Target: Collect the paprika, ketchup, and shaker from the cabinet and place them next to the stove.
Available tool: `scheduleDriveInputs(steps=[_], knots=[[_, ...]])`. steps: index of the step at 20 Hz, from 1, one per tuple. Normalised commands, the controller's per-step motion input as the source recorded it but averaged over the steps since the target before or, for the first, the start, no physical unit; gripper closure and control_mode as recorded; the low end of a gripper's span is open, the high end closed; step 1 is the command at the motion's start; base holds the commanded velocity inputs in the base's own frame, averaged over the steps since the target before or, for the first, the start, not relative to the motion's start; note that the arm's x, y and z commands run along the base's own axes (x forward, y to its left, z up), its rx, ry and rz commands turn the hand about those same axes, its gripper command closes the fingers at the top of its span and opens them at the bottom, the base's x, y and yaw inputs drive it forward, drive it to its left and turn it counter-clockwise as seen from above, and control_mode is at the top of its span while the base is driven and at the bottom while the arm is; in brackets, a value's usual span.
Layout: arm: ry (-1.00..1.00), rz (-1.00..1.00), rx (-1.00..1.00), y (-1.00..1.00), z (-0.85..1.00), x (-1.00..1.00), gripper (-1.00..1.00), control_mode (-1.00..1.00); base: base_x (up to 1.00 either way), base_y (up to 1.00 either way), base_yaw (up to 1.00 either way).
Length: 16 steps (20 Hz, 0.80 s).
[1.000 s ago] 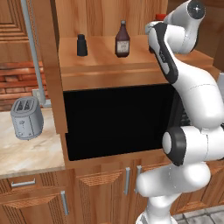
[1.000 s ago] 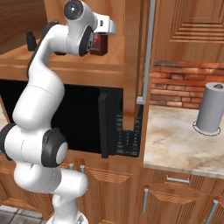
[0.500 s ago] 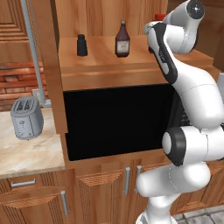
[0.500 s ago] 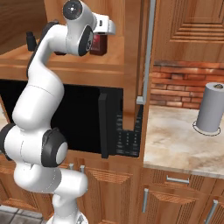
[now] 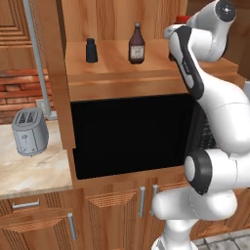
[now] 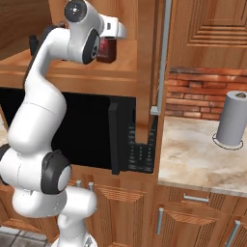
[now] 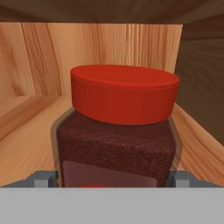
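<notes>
The arm has shifted slightly since 0.5 s ago: it stays raised to the cabinet (image 5: 117, 78) shelf with the gripper (image 7: 113, 178) at the paprika (image 7: 120, 131). From the hand camera, the jar sits between the 2 fingertips (image 7: 43, 178), which stand close at its sides, though contact cannot be confirmed. On the same shelf, the left base camera alone shows the ketchup (image 5: 136, 45) left of the paprika (image 6: 106, 49) and the shaker (image 5: 91, 51) farther left.
</notes>
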Motion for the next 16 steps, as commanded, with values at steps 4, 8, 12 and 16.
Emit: scheduleDriveInputs(steps=[4,8,12,16], knots=[[0.0,0.0,0.0,0.01,0.01,-0.45,1.0,-1.0,0.0,0.0,0.0],[0.0,0.0,-0.01,0.13,0.09,-0.46,1.0,-1.0,0.0,0.0,0.0],[0.0,0.0,-0.03,0.18,0.17,-0.49,1.0,-1.0,0.0,0.0,0.0],[0.0,0.01,-0.03,0.12,0.11,-0.54,1.0,-1.0,0.0,0.0,0.0]])
